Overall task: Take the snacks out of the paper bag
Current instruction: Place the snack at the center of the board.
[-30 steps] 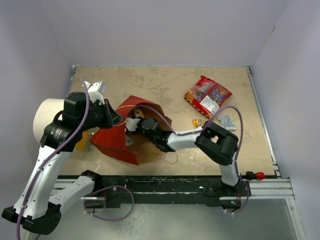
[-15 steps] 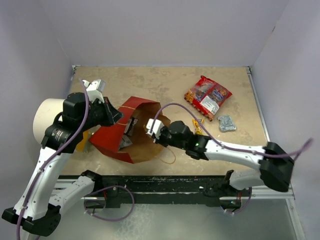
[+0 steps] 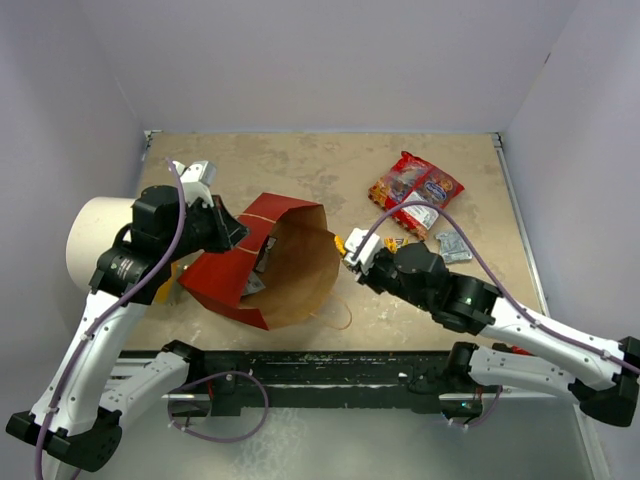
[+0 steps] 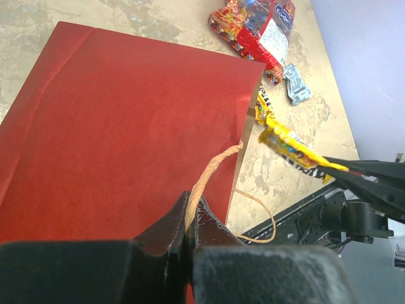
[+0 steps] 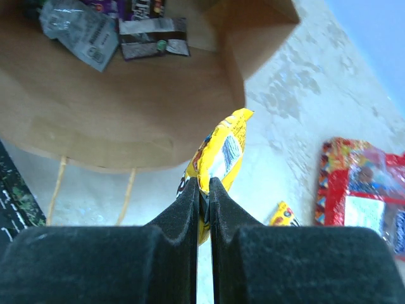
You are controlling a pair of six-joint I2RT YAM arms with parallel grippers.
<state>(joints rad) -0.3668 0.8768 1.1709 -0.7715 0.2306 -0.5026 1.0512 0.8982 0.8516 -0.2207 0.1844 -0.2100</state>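
Right at the right gripper (image 5: 204, 190), the two dark jaws are pressed together on the lower end of a yellow candy pack (image 5: 218, 152), which sticks up and out from between them. In the top view this gripper (image 3: 352, 252) holds the pack (image 3: 343, 243) off the table, just outside the right edge of the paper bag's mouth. The paper bag (image 3: 290, 275) lies on its side, its brown inside facing the right arm and its red outside (image 4: 120, 126) turned up toward the left wrist camera. The left gripper (image 4: 190, 218) is clamped on the bag's tan string handle (image 4: 209, 174), which runs in between its jaws; from above, this gripper (image 3: 235, 235) sits at the bag's left upper edge and holds the mouth open. Deeper in the bag lie a silver-grey packet (image 5: 79, 31) and a brown candy pack (image 5: 152, 38) side by side. A second string loop (image 3: 340, 315) trails onto the table (image 3: 300, 170) below the mouth. Beyond the held pack, another small yellow pack (image 3: 395, 243) lies on the table, with a silver-grey packet (image 3: 452, 245) just to its right. Farther back rests a large red snack bag. A white cylinder (image 3: 95, 240) stands at the far left, behind the left arm.
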